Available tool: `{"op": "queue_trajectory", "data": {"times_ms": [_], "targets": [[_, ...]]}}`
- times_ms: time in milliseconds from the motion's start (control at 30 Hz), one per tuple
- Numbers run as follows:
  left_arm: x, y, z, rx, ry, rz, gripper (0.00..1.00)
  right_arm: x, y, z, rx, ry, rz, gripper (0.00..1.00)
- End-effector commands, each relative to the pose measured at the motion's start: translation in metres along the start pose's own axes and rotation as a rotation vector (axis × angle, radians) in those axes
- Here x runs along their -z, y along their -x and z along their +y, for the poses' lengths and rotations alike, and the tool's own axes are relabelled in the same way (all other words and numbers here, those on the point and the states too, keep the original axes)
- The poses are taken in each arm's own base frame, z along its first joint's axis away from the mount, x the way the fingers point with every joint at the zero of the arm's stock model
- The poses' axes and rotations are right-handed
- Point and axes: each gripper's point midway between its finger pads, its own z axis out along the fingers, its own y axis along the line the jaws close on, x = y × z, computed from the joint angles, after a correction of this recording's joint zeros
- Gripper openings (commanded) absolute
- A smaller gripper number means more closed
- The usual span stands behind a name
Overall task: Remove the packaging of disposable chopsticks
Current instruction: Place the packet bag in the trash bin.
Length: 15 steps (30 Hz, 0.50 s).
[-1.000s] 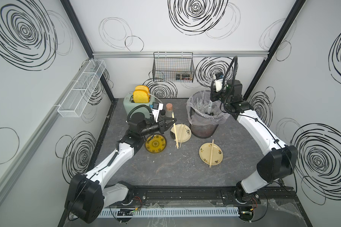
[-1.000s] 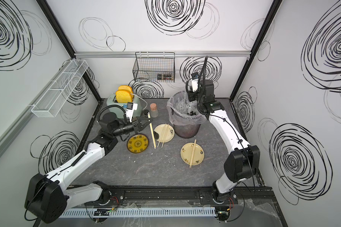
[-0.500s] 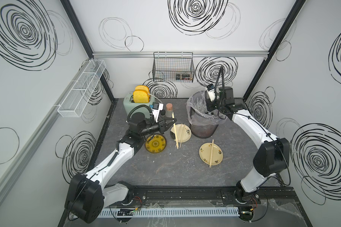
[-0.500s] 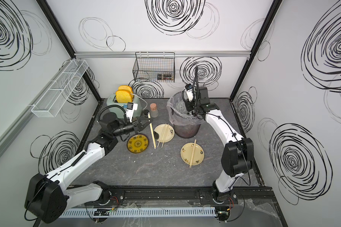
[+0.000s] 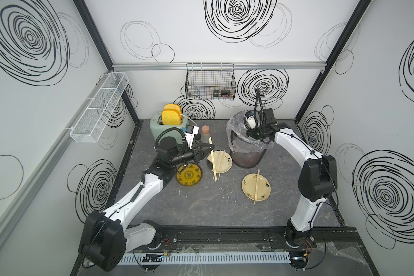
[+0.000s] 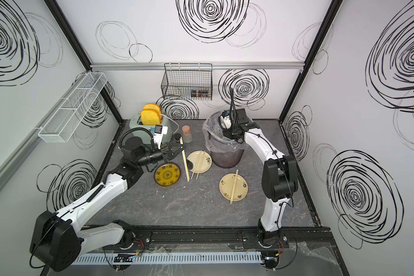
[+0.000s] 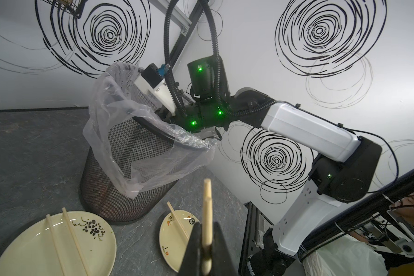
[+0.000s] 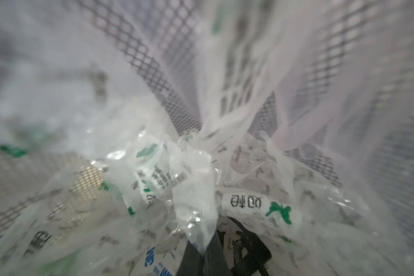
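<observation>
**One wrapper in the bin, one bare pair held**

Think of the dark grey surface (image 5: 201,205) as a clock seen from above, with 12 at the back wall. The left tool (image 5: 209,150) was squeezed tight on a bare pair of thin pale wooden chopsticks (image 5: 214,167), near the middle of the clock. In the left wrist view this pair stuck out between the black fingers (image 7: 193,251).

The right tool (image 8: 213,246) was down inside the black mesh bin with a clear liner (image 5: 246,159), which stood at 1 o'clock. Its jaws were closed on a crumpled clear plastic sleeve (image 8: 194,196). More clear sleeves with dark and green print (image 8: 256,205) lay in the bottom of the bin.

A round cream plate with a flower print (image 5: 226,167) sat at 8 o'clock from the bin, and a second chopstick pair (image 5: 220,165) lay across it. The held pair was just at this plate's 9 o'clock side. Another cream plate (image 5: 264,191) sat at 6 o'clock from the bin with a third chopstick pair (image 5: 257,186) across it. A round yellow plate with a dark pattern (image 5: 189,178) sat at 9 o'clock, partly hidden by the left arm.
</observation>
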Motion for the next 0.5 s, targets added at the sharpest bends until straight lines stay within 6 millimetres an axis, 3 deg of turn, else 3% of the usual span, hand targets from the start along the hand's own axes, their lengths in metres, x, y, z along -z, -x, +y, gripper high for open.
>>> {"op": "queue_trajectory", "data": {"times_ms": [0,167,467], "targets": [[0.001,0.009,-0.009,-0.045,-0.018,-0.027,0.0,-0.009,-0.02,-0.006,-0.043,-0.019,0.123,0.07],[0.001,0.009,-0.008,-0.045,-0.012,-0.028,0.0,-0.007,-0.01,-0.011,-0.05,-0.049,0.101,0.49],[0.0,0.007,-0.005,-0.041,-0.007,-0.022,0.0,0.048,0.05,-0.004,-0.019,-0.03,-0.108,0.7]]}}
